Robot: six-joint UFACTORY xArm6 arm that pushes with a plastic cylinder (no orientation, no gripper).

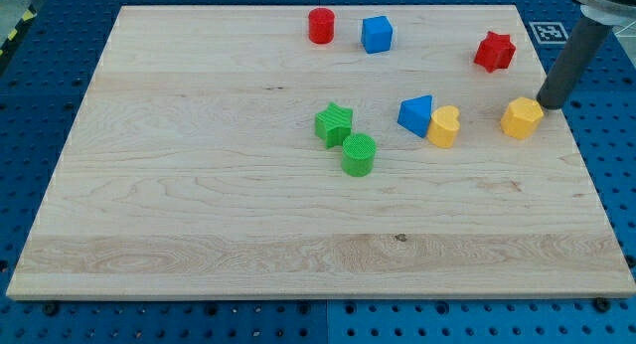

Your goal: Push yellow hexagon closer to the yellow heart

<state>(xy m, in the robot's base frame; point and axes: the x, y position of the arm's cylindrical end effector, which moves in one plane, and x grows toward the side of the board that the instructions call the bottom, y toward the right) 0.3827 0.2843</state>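
Observation:
The yellow hexagon (521, 117) sits on the wooden board near the view's right edge. The yellow heart (444, 126) lies to its left, a short gap apart, touching a blue triangular block (416, 114). My tip (549, 105) is the lower end of the dark rod, just right of and slightly above the yellow hexagon, close to it or touching it.
A red star (494, 52) is above the hexagon, a blue cube (377, 34) and a red cylinder (321, 26) near the view's top. A green star (334, 122) and a green cylinder (359, 154) sit mid-board. The board's right edge (576, 145) is close.

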